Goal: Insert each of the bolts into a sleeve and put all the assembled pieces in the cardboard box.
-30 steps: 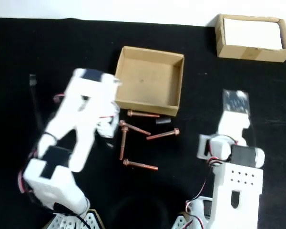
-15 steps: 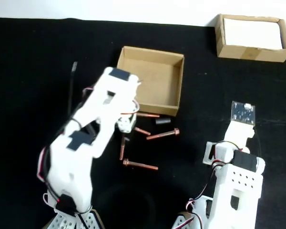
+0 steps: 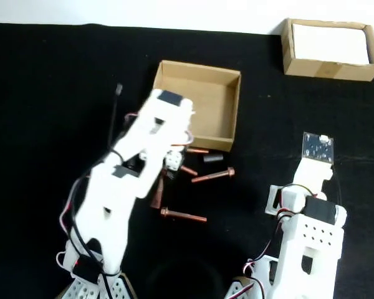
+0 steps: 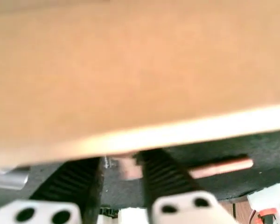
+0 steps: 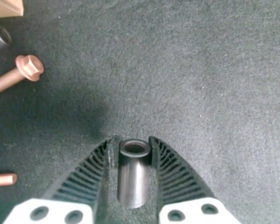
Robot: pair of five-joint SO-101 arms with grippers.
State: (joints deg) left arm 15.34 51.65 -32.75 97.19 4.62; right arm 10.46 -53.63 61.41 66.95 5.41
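Clamping a sleeve [image 5: 133,175], ur right gripper [image 5: 130,140] hangs over the counter [image 3: 50,75]. Ur left gripper [image 4: 121,161] is at the cardboard box [image 3: 212,142] front wall, w/ bolts [image 3: 212,175] just beside; can't tell if open/closed.

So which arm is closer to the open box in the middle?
Left. The left gripper is close by the front of the box; the right gripper, holding a sleeve, is off to one side.

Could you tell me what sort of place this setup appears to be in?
Likely a robotics workbench: a black-covered table, the left arm and right arm, and loose bolts beside a cardboard box for assembly practice.
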